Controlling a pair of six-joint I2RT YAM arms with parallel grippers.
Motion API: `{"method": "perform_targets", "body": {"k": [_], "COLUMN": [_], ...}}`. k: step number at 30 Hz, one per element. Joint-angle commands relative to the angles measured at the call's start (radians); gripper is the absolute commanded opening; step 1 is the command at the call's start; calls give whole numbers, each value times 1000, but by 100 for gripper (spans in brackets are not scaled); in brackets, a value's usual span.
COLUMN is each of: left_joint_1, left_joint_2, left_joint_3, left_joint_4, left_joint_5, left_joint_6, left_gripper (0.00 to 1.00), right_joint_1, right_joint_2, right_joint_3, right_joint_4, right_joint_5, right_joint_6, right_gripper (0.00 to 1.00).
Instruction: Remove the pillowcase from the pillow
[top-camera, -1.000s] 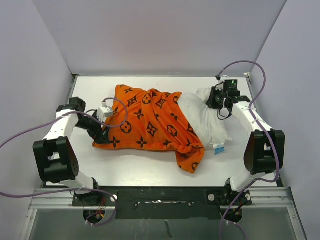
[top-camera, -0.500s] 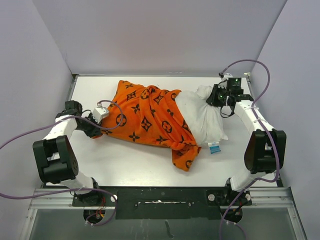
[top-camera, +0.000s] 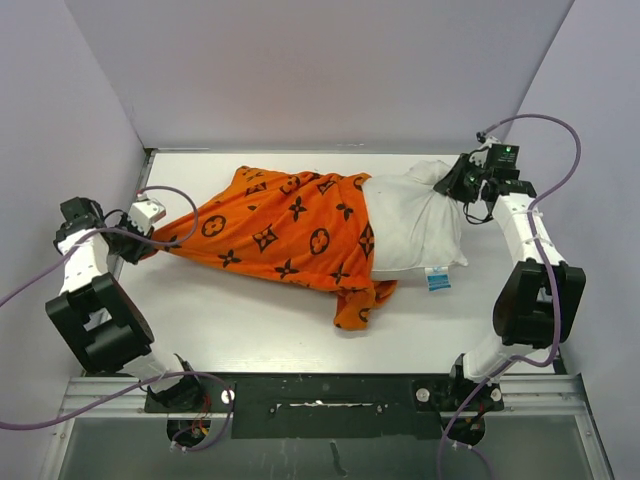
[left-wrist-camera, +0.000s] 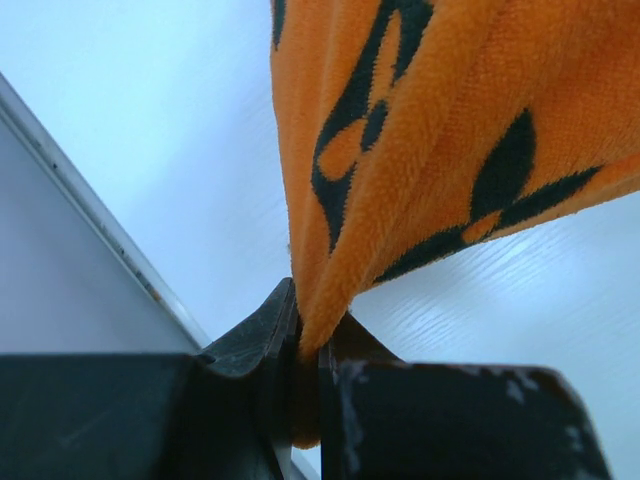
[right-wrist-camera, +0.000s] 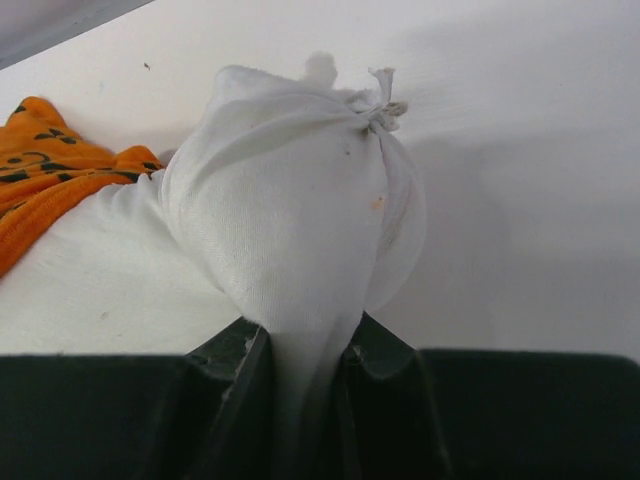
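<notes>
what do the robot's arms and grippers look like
The left arm and right arm have white links, bulky black joints and looping purple cables. The left gripper and right gripper have black fingers; a green light glows on the right wrist.

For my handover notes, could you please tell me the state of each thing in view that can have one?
pillowcase: partly off, stretched taut leftward, covering the pillow's left part.
pillow: right part bare, far right corner bunched.
left fingers: shut on a pillowcase corner.
right fingers: shut on the pillow's bunched corner.
tag: exposed at the pillow's near edge.
</notes>
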Motion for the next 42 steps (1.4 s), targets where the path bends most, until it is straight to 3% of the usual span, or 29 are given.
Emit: {"method": "perform_targets", "body": {"k": [1,11,14,15,17,18,19,22,25,31,35,42], "left_joint_1": [110,181,175,162,108,71,22,-146,-251,-286,-293,-320], "left_joint_2": [17,85,71,59,32,16,0,-34,-14,237,420,499], "left_joint_3": [46,42,61,75,111,128,147,225,317,538,701,640], "left_joint_4": [132,318,153,46,-180,-261,-316,-400,-348,-200,-300,-273], "left_joint_5": [-151,-324,-231,-169,-65,-13,18,89,124,43,45,84], "left_joint_6": [104,117,140,160,191,187,161,40,-80,-163,-99,138], "left_gripper": [0,0,0,16,76,95,97,98,98,98,98,98], "right_joint_1": [-78,-157,-149,-134,-72,-37,1,90,146,157,157,156], "right_joint_2": [15,19,10,7,10,11,14,13,-33,-12,-33,-5], "right_joint_3": [107,116,115,102,73,57,41,-5,-111,-24,-56,-63], "right_joint_4": [91,117,159,197,290,340,387,518,682,497,512,518], "right_joint_5": [146,140,83,32,-88,-163,-217,-358,-417,-521,-536,-626], "right_joint_6": [-18,15,32,36,29,20,3,-67,-204,-407,-449,-506], "right_gripper": [0,0,0,0,0,0,0,0,0,0,0,0]}}
